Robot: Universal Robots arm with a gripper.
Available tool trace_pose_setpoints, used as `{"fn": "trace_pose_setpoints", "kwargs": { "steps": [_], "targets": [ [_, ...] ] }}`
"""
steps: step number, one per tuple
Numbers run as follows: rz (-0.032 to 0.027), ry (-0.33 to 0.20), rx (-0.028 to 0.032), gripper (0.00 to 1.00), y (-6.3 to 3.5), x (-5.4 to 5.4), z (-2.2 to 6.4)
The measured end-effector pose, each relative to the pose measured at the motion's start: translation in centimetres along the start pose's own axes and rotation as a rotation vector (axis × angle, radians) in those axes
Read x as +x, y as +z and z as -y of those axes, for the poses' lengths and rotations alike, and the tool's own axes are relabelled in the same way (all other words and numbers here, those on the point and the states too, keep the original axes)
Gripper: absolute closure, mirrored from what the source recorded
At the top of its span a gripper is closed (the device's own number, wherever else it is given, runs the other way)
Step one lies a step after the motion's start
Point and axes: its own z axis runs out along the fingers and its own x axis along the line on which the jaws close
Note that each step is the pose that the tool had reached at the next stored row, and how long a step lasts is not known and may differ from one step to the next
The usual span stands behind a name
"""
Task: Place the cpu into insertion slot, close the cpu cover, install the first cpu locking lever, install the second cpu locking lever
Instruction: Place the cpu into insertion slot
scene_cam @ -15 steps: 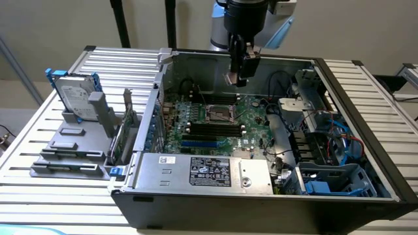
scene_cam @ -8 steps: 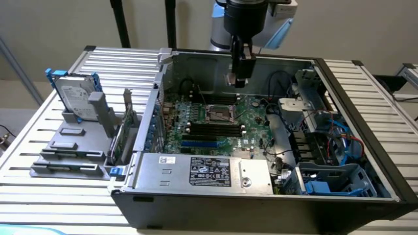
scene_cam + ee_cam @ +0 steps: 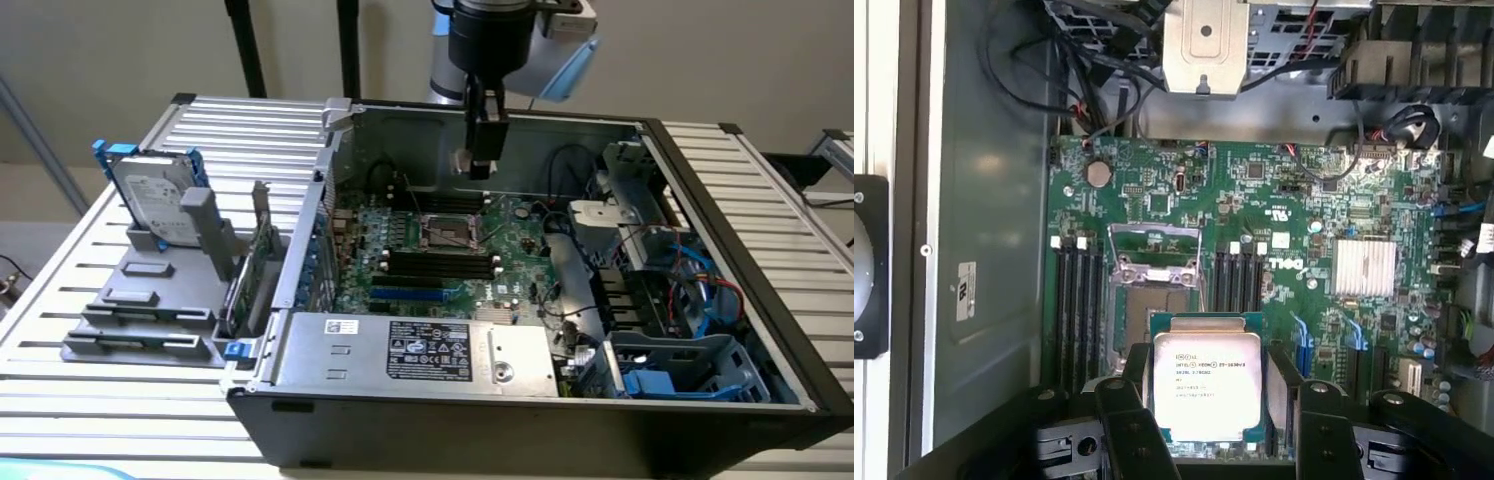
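The cpu [image 3: 1206, 385] is a flat square chip with a pale silvery-tan lid, fine dark print and a thin green rim. The tool [image 3: 1211, 405] grasps it by two opposite edges between black, blocky fingers [image 3: 1129, 415]. In the exterior view the chip hangs in the air over the open case [image 3: 534, 430], above the motherboard [image 3: 521, 245] and apart from the insertion slot [image 3: 1139, 300].

The slot is a small square socket with a dark centre and a bright metal edge, set between rows of long black memory slots [image 3: 1076, 290]. The cpu cover [image 3: 1154, 231], a thin silvery frame with a window, is not down over the slot (its exact tilt cannot be told).

The board is glossy green, crowded with small parts and a ribbed silvery heatsink [image 3: 1364, 268]. A grey sheet-metal power supply [image 3: 400, 350] with a printed label fills the case's near side. Black and blue cables [image 3: 694, 270] run on the exterior view's right.

The black case lies on its side on a bench [image 3: 94, 400] of pale metal slats. On the exterior view's left a hard drive [image 3: 150, 200] stands in a grey plastic rack [image 3: 140, 310]. A plain beige wall lies behind.
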Motion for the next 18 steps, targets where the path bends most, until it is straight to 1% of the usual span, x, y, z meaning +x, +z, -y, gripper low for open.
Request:
{"fn": "trace_pose_setpoints", "kwargs": {
  "steps": [6,11,18],
  "targets": [
    [0.0006,0.009,0.0007,0.45,0.82,0.8,0.32],
    [0.0010,0.015,0.0007,0.45,1.69,1.5,0.44],
    [0.0011,0.016,0.0007,0.45,2.96,1.9,0.61]
  ]
}}
